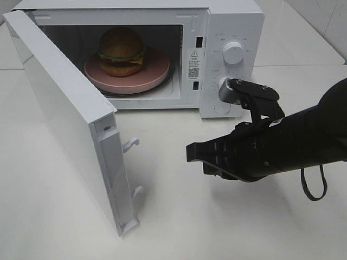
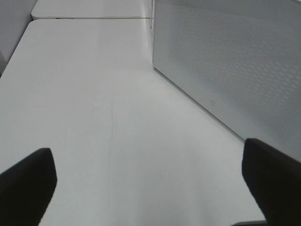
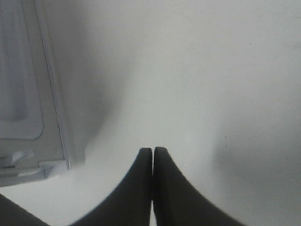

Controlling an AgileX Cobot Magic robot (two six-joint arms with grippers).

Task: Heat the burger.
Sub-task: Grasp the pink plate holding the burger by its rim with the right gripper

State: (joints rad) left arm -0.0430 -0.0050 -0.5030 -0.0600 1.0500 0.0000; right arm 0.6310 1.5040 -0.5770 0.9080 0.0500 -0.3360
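Found the round burger, glossy brown bun over green lettuce frill and yellow cheese, sitting upright on a round pink plate inside the open cavity of a boxy white microwave oven. Noted the burger smaller than the plate and set toward its back.

Saw the oven's white door swung wide toward the left of the high view, with two white latch hooks jutting from its free edge. Counted two round white dials on the control panel, the lower one partly hidden behind the arm's wrist bracket.

Spotted the black right gripper low over the white tabletop, in front of the control panel, well apart from the burger. Confirmed in its wrist view both fingers pressed together tip to tip, gripping nothing, with the door's lower corner off to one side.

Picked out the black left gripper only in its own wrist view: fingers spread wide over bare table, holding nothing, near a finely dotted white panel standing on the table.
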